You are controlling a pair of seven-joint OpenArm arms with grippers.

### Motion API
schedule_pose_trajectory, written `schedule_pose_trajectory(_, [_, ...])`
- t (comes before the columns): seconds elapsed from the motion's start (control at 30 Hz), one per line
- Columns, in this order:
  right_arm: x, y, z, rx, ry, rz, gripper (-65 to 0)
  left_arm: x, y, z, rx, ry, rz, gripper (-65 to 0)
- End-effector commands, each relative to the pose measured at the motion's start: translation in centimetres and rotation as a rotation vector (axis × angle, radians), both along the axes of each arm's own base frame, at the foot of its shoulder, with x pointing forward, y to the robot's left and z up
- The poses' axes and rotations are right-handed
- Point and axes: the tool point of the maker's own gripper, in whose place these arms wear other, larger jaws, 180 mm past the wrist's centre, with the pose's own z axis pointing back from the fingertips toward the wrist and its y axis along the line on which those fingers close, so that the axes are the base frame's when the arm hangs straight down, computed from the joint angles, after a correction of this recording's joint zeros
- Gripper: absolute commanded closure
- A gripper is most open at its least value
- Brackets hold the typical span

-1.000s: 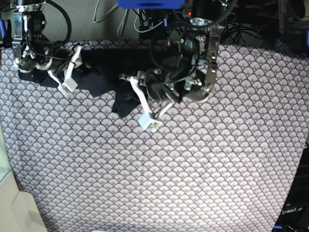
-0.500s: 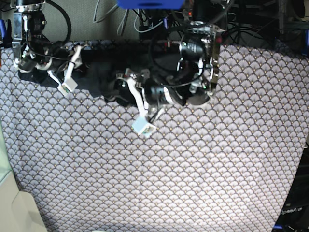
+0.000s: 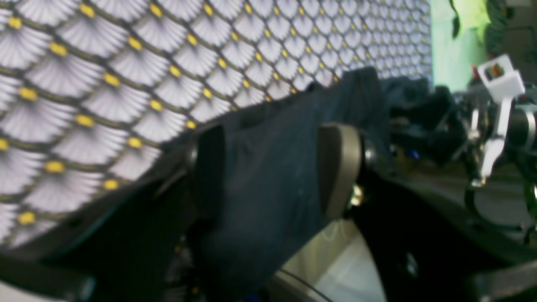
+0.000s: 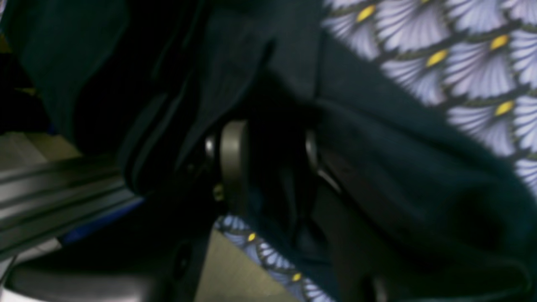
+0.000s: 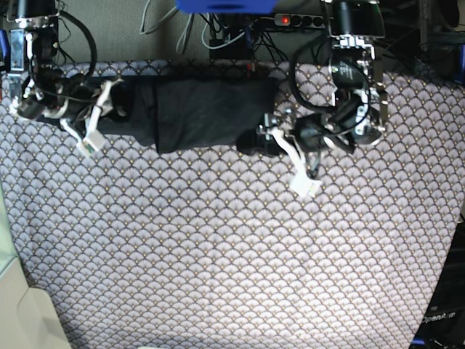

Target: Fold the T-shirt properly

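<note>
The black T-shirt (image 5: 200, 113) lies stretched in a wide band along the far edge of the table, held only at its left end. My left gripper (image 5: 259, 138) is partly open over the shirt's right end; in the left wrist view the dark cloth (image 3: 268, 176) sits between its fingers (image 3: 340, 167). My right gripper (image 5: 120, 109) is shut on the shirt's left end; in the right wrist view the cloth (image 4: 398, 176) bunches around its fingers (image 4: 233, 159). Sleeves and collar cannot be made out.
The fan-scale tablecloth (image 5: 232, 254) covers the table. Cables and a power strip (image 5: 290, 20) run behind the far edge. White tags (image 5: 304, 185) hang from both grippers. A pale bin (image 5: 14, 305) stands at the near left corner.
My left gripper has swung to the right in the base view with the cloth, pulling the bunched shirt out into a long flat band. My right gripper has shifted slightly left.
</note>
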Motion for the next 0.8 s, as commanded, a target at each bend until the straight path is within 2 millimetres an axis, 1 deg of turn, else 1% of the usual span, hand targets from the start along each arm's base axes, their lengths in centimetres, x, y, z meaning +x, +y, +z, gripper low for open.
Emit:
schedule_pose_trajectory(0.0, [0.9, -1.2, 1.0, -0.020, -0.038, -0.007, -16.0, 0.4, -0.2, 0.6, -0.021, -0.020, 0.002, -33.8])
schedule_pose_trajectory(0.03, [0.9, -1.5, 1.0, -0.029, -0.034, -0.009, -16.0, 0.3, -0.2, 0.4, -0.022, -0.013, 0.003, -33.8])
schedule_pose_trajectory(0.1, [0.8, -2.8, 1.2, -0.063, -0.019, -0.023, -16.0, 0.1, -0.2, -0.2, -0.026, 0.009, 0.005, -33.8])
schedule_pose_trajectory(0.13, [0.9, -3.4, 1.5, -0.079, -0.024, -0.029, -16.0, 0.0, -0.2, -0.5, -0.025, 0.022, 0.005, -33.8])
schedule_pose_trajectory(0.23, [1.8, -4.0, 3.4, -0.123, -0.073, -0.019, -16.0, -0.3, -0.1, -1.4, -0.023, 0.053, 0.009, -33.8])
schedule_pose_trajectory(0.33, [2.2, -5.6, 5.3, -0.183, -0.113, -0.036, -16.0, -0.4, 0.4, -2.3, 0.026, 0.065, 0.008, -33.8])
schedule_pose_trajectory(0.47, [2.1, -8.7, 6.7, -0.250, -0.116, -0.108, -16.3, -0.6, 0.8, -3.0, 0.078, 0.068, 0.003, -33.8])
schedule_pose_trajectory(0.53, [2.1, -10.6, 7.5, -0.279, -0.127, -0.152, -19.4, -0.6, 0.9, -3.0, 0.077, 0.066, 0.002, -33.8])
schedule_pose_trajectory(0.6, [2.1, -12.3, 8.2, -0.307, -0.137, -0.189, -24.6, -0.6, 0.9, -2.9, 0.077, 0.066, 0.002, -33.8])
schedule_pose_trajectory(0.7, [1.2, -15.1, 8.4, -0.326, -0.120, -0.268, -32.7, -0.6, 1.0, -2.9, 0.079, 0.066, 0.001, -33.8])
schedule_pose_trajectory(0.77, [0.6, -16.9, 8.1, -0.317, -0.101, -0.336, -37.2, -0.7, 1.0, -3.0, 0.078, 0.067, 0.000, -33.8])
